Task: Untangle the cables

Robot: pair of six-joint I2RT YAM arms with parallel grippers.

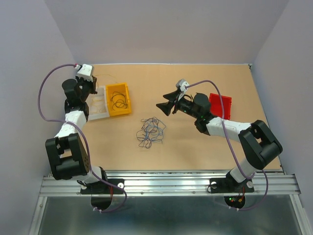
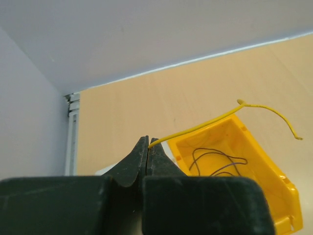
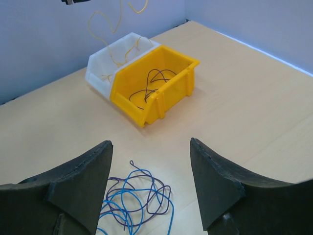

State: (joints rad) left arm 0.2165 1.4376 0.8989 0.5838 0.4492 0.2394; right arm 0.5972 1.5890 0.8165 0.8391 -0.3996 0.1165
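The cables (image 1: 150, 132) lie as a loose tangle of thin blue and purple loops mid-table, and they also show low in the right wrist view (image 3: 137, 200). My right gripper (image 1: 164, 106) hovers just right of the tangle, open and empty (image 3: 150, 142). My left gripper (image 1: 92, 87) is raised at the far left above the white bin (image 1: 98, 105). It is shut (image 2: 148, 142) on the end of a thin yellow wire (image 2: 220, 117). This yellow wire (image 3: 105, 24) dangles in curls down toward the white bin (image 3: 105, 61).
A yellow bin (image 1: 119, 99) beside the white one holds a dark purple cable (image 2: 215, 161). A red bin (image 1: 221, 105) sits behind my right arm. Purple-grey walls close the table on three sides.
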